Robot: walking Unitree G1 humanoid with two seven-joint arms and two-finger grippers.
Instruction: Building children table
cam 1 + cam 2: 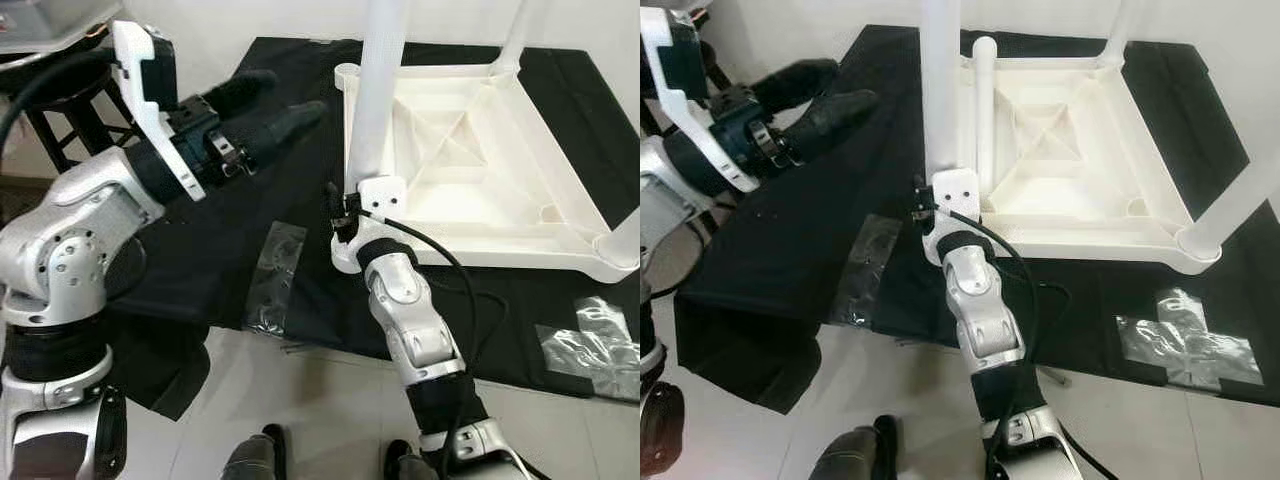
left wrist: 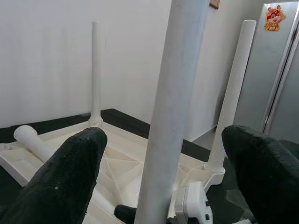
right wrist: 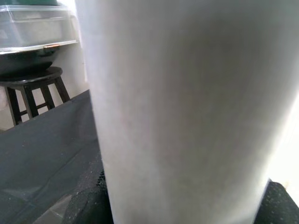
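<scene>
no readable text, small red sticker on grey cabinet door, lettering illegible

left end effector raised, fingers spread, right end effector extended forward

White table leg between parted jaws

Ahead of my left gripper, its fingers spread, I have bare black cloth up to the near table leg. That leg, my right gripper clamping its base, and the upturned tabletop block passage beyond.
</scene>
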